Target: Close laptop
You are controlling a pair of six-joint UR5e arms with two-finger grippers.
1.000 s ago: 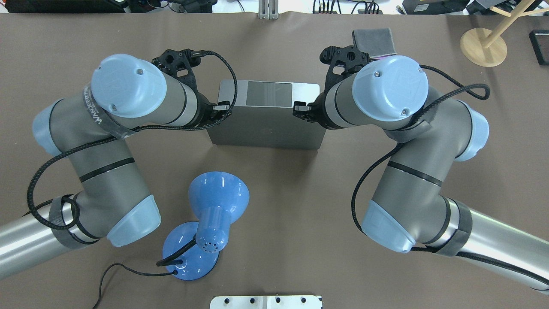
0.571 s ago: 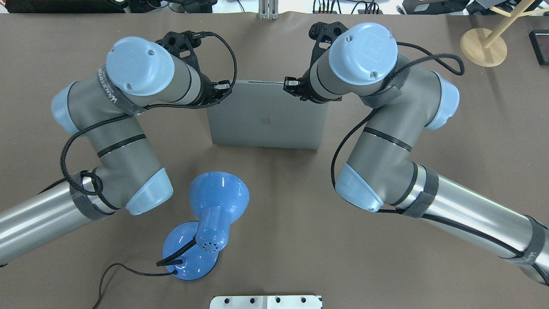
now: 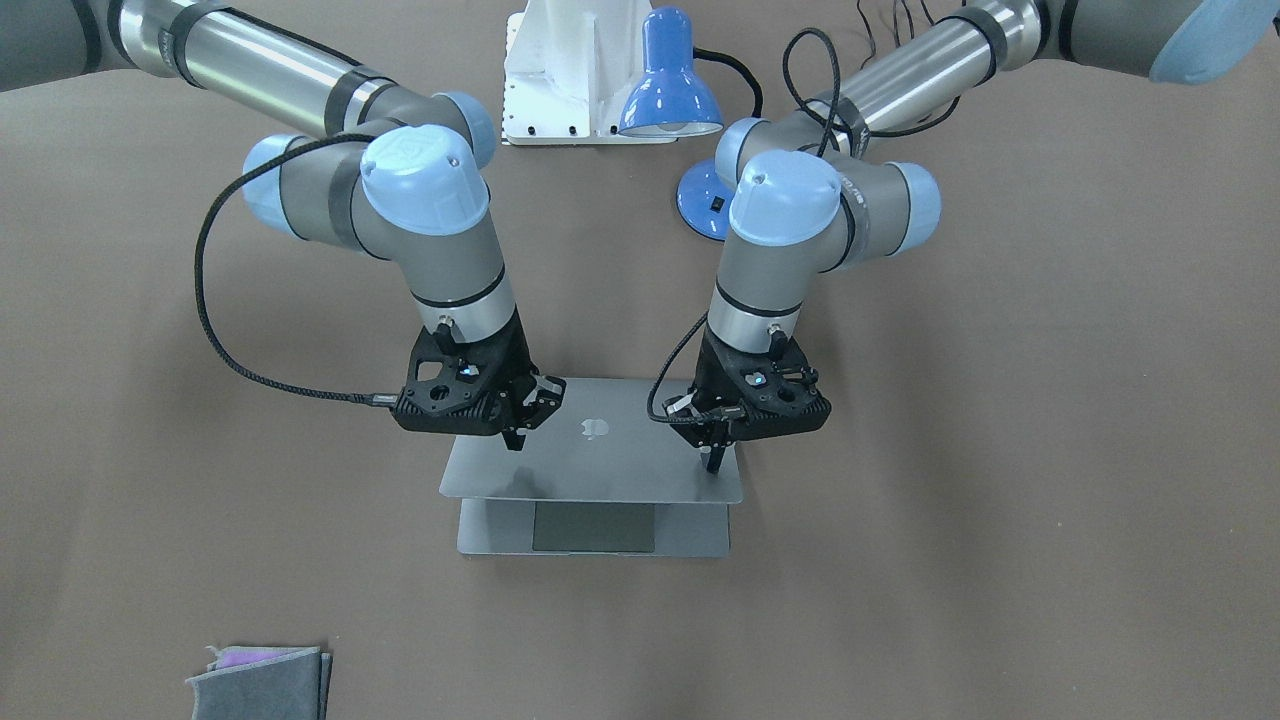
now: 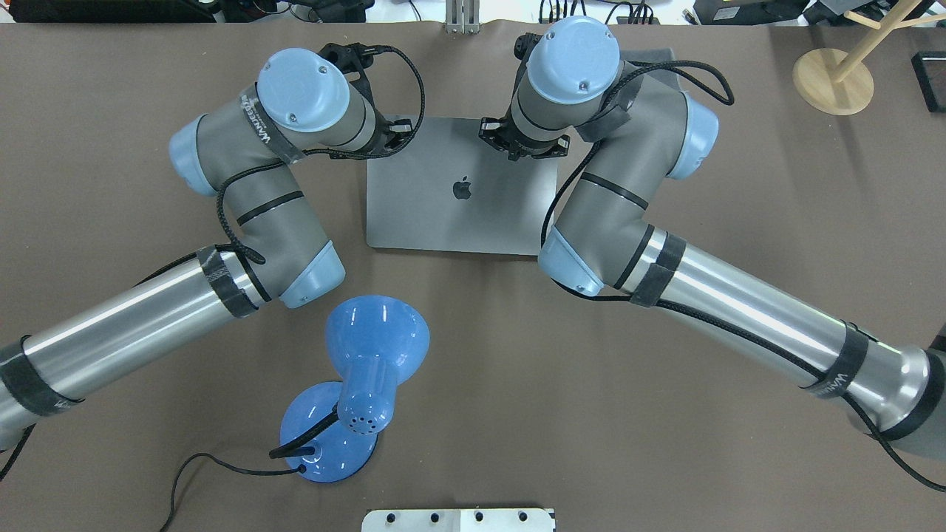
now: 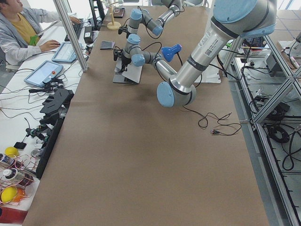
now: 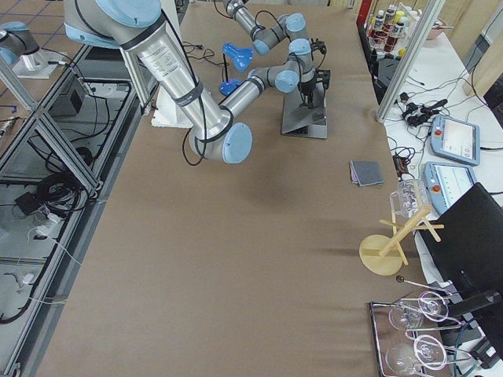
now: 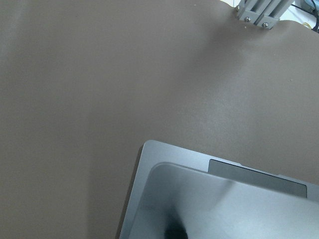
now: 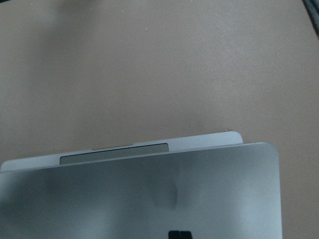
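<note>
The laptop (image 3: 620,470) lay about midway along the bench (image 3: 1000,520), nearer the edge across from the robot. Its lid (image 3: 560,475) was low but not yet flat. The left claw (image 3: 712,455) and right claw (image 3: 516,438), each seemingly pressed together and pinching nothing, bore on the lid near its free corners. Uneven pushing could have twisted the lid or skidded the laptop. A tip sliding off the smooth metal could have let the lid slam.
</note>
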